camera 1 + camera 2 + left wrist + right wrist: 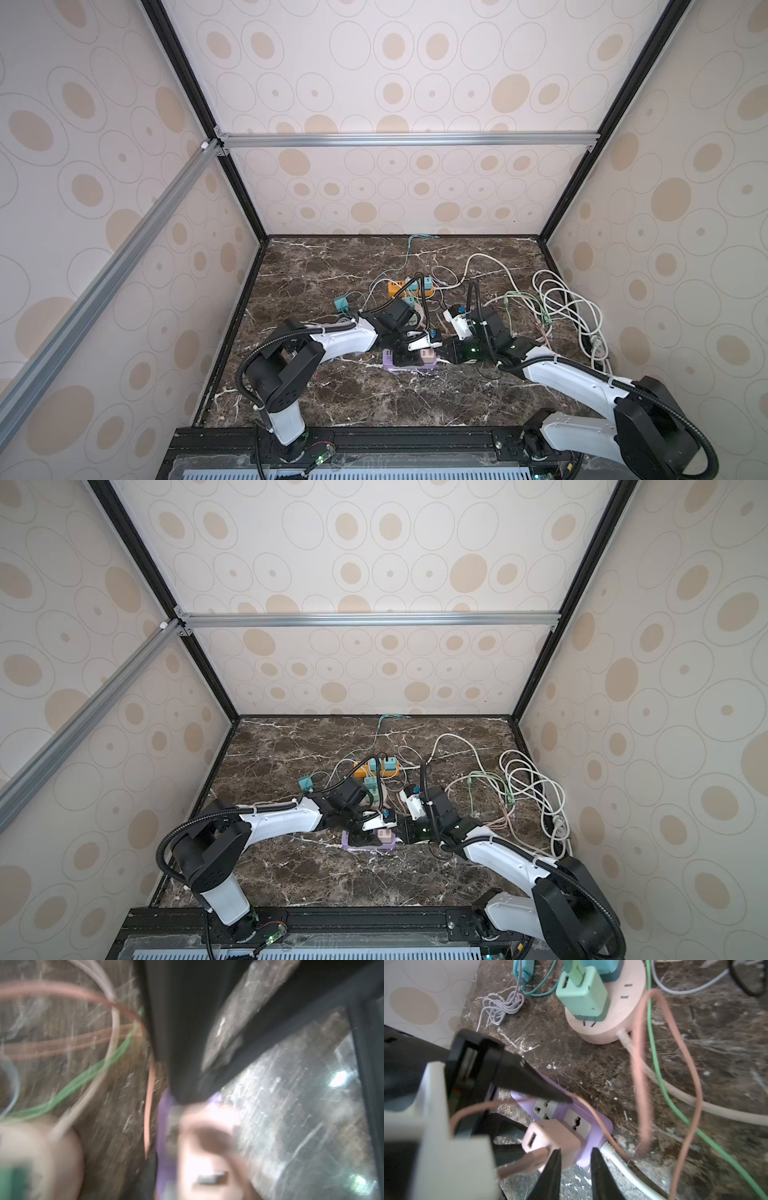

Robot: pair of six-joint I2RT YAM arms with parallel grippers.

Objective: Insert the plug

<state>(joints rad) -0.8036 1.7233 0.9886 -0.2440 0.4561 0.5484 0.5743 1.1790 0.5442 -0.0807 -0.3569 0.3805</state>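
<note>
The pink plug [550,1140] stands in the end socket of the purple strip [602,1128] on the bench [374,395]. I judge the risk to be its pink cable [641,1084], which loops past my left hand [409,352]: withdrawing that hand could snag the loop and lever the plug out. Left hand: fingers spread over the strip, gripping nothing I can see. Right hand [576,1151]: narrowly parted about the strip's end beside the plug, and I cannot tell whether it presses.
</note>
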